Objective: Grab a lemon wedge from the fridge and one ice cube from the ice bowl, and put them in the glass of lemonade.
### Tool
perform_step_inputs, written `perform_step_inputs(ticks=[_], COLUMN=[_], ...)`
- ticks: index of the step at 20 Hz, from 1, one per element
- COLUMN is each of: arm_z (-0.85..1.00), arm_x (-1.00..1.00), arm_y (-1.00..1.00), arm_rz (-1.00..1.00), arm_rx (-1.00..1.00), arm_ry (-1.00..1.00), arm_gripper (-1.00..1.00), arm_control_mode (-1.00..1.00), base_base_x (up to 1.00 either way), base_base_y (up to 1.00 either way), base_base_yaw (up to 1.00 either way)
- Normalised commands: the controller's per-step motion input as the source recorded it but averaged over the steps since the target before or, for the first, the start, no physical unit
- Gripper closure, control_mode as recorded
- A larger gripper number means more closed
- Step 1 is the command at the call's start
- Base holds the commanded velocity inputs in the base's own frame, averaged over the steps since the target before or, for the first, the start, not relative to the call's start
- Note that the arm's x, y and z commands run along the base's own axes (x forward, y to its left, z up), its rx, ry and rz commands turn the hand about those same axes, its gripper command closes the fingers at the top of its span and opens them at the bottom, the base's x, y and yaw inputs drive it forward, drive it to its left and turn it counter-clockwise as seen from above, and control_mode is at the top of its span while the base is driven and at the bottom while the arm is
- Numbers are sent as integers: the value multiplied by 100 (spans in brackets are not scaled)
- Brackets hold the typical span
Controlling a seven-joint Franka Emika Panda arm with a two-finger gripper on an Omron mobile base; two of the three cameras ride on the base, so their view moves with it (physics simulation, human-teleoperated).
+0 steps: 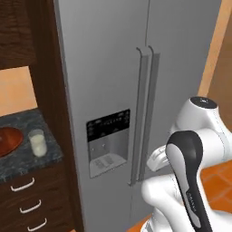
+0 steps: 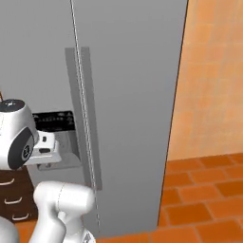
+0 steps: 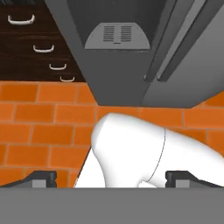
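The grey two-door fridge (image 1: 108, 59) stands shut right in front of me, its long handles (image 1: 146, 113) side by side and the black-panelled dispenser (image 1: 108, 140) in the left door. The lemon wedge is hidden behind the doors. On the dark counter to the left sit the reddish-brown ice bowl (image 1: 7, 140) and the glass of lemonade (image 1: 37, 142); no ice cube can be made out in the bowl. My hand (image 1: 158, 159) hangs low before the handles, pointing down. My gripper (image 3: 113, 179) is open with nothing between its fingers (image 3: 41, 178).
Dark wooden drawers with curved handles (image 1: 22, 185) sit under the counter (image 1: 50, 156). A dark wood column (image 1: 45, 68) borders the fridge on the left. Orange tile floor (image 2: 204, 199) and an orange wall (image 2: 213, 71) lie to the right.
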Motion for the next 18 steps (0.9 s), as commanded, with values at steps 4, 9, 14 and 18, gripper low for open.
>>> perform_step_inputs(ticks=[4,9,14,18], arm_z=[0,0,0,0], arm_x=[0,0,0,0], arm_y=[0,0,0,0], arm_rz=[0,0,0,0], arm_rx=[0,0,0,0], arm_ry=[0,0,0,0], arm_gripper=[-100,-100,-100,-100], arm_control_mode=[100,100,100,100], base_base_x=[31,-4,-64,-21], base_base_y=[-100,-56,10,56], base_base_yaw=[36,11,2,8])
